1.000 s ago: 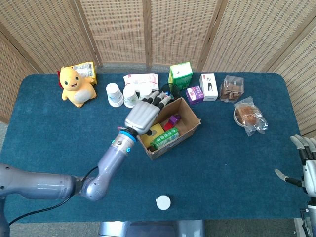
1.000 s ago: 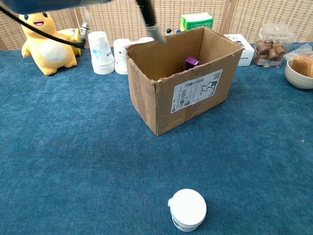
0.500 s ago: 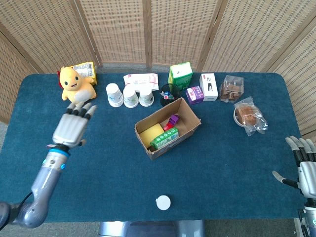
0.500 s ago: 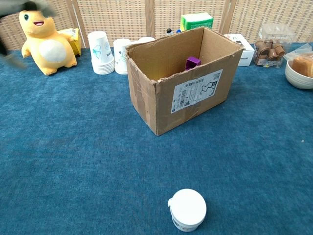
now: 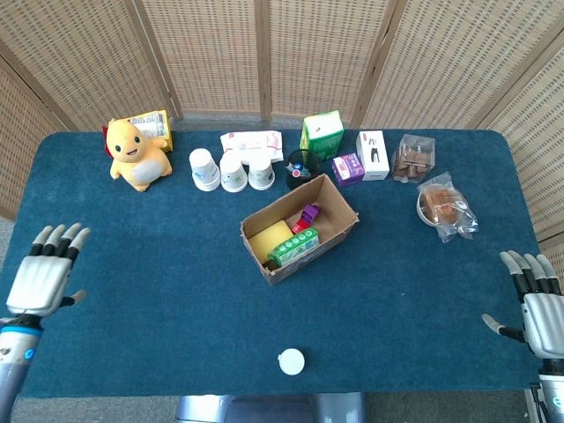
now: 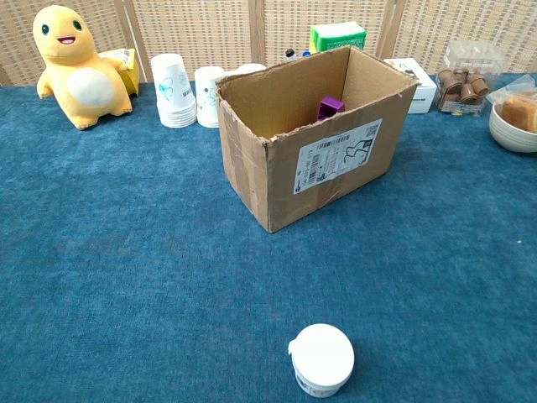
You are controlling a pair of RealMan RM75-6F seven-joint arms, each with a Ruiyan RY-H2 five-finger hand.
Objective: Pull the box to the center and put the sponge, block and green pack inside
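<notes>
The open cardboard box [image 5: 337, 236] stands at the middle of the table, also large in the chest view [image 6: 336, 164]. Inside it lie a yellow sponge [image 5: 270, 238], a green pack [image 5: 294, 248] and a purple block [image 5: 309, 214]; the chest view shows only the purple block [image 6: 331, 107]. My left hand [image 5: 40, 273] hovers at the table's left front edge, fingers spread, holding nothing. My right hand [image 5: 536, 298] hangs off the right front corner, also spread and empty. Neither hand shows in the chest view.
A yellow plush toy [image 5: 134, 155], three stacks of paper cups [image 5: 232, 170], a green carton [image 5: 322, 134] and small boxes [image 5: 372, 154] line the back. Bagged snacks [image 5: 446, 207] sit at the right. A white lidded tub [image 5: 291, 361] stands near the front edge.
My left hand has pulled back from over the box, swept left past the plush toy and come down to the table's left front edge. My right hand has barely shifted.
</notes>
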